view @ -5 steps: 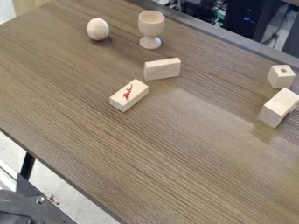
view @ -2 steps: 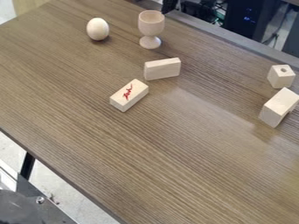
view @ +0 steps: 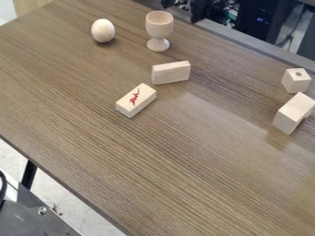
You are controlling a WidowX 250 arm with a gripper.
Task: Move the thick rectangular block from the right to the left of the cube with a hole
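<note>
Here we are, nearest the camera first: the thick rectangular block (view: 294, 113) sits on the table (view: 184, 184) just in front of the cube with a hole (view: 296, 82), a shade to its right, its length running back at a slant; whether the two touch, I can't tell; well left of the cube and nearer than it lies the block with red marking (view: 135, 100); beyond that one, also left of the cube, a thin block (view: 171, 73) stands on its long edge; farther back and left of the cube come the wooden goblet (view: 159, 30) and the ball (view: 102, 31).

And there's the gripper (view: 182, 11), far back and left of the cube at the table's far side; its fingers look spread with nothing pinched between them, though they are cut off by the view's edge, so take that with some caution!

The block is the prize here: it should be light, stiff and hard to damage, bare wood with decent grip for the pads; the hold to go for is across its long sides, about mid-length, clear of the dark notch low on its right; grab too near the far end and the cube could get a knock; the move is all to play for, with the open wood left of the cube as the target.
</note>
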